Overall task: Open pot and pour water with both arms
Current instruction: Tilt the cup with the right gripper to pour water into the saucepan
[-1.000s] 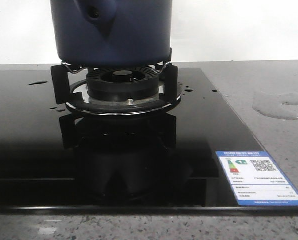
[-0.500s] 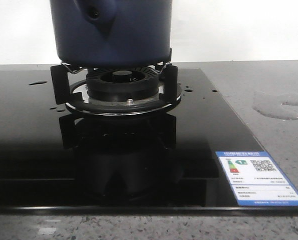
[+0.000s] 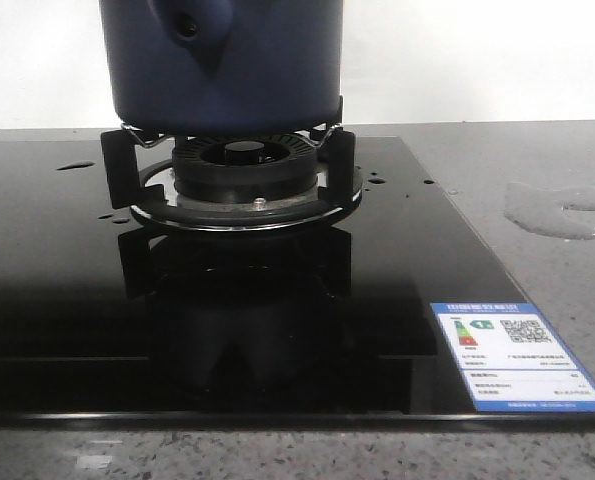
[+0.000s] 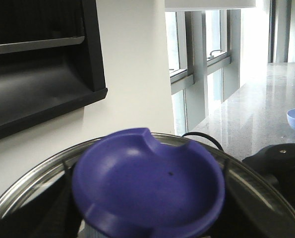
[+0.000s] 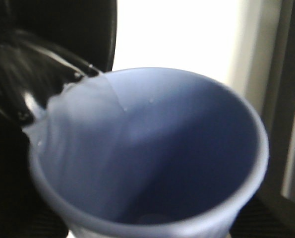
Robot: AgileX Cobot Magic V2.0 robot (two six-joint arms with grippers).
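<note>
Black glass hob [image 3: 57, 300]: wet with droplets, energy label [image 3: 517, 357] at its near right corner. Pot [image 3: 227, 65]: dark navy, seated upright on the burner's trivet [image 3: 242, 185], handle stub facing the camera. Water [image 5: 83, 134]: runs over the lip of a tilted light blue cup [image 5: 187, 148] in the right wrist view; a puddle (shiny, on the grey counter) lies right of the hob. Lid [image 4: 147, 186]: glass, steel-rimmed, blue knob, fills the left wrist view. Neither gripper's jaws are visible; their state cannot be told.
</note>
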